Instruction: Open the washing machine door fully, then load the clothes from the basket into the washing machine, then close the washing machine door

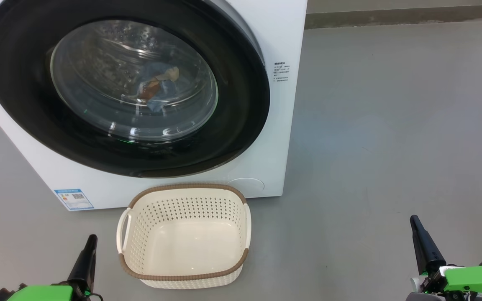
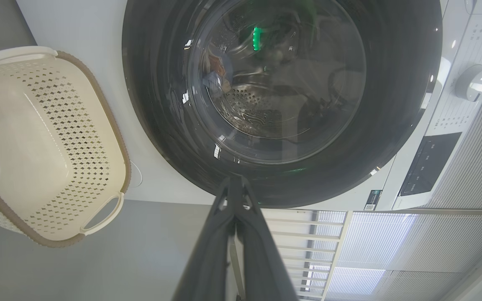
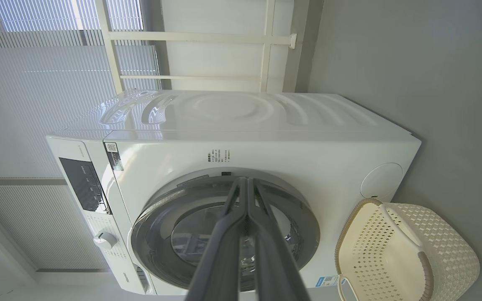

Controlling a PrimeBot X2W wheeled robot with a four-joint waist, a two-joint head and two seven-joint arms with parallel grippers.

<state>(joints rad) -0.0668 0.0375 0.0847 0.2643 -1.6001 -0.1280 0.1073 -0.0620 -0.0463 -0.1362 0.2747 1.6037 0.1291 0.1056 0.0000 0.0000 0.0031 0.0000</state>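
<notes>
I look down from the head camera at the washing machine (image 1: 285,125), a white box filling the frame from 9 to 12 o'clock. The washing machine door (image 1: 241,125), a glossy black ring around bulging glass, lies flat against the front and looks shut. I cannot tell whether the latch has caught. Through the glass, near the door's centre, the clothes (image 1: 157,85) sit in the drum: blue fabric with an orange-brown patch. The basket (image 1: 184,188) stands on the grey floor (image 1: 370,146) at 6 o'clock, just in front of the machine, with nothing in it. My left tool (image 1: 91,240) is at 7 o'clock and my right tool (image 1: 415,222) at 4 o'clock. Each has its fingers pressed together and holds nothing, and both are well apart from door and basket.

I judge the loading done and the closing step at its end. To finish it well, I would check that the seam around the rim is even all the way round. If a gap showed, I would push slowly with a closed tool on the black rim, never on the glass, until the door seats.
</notes>
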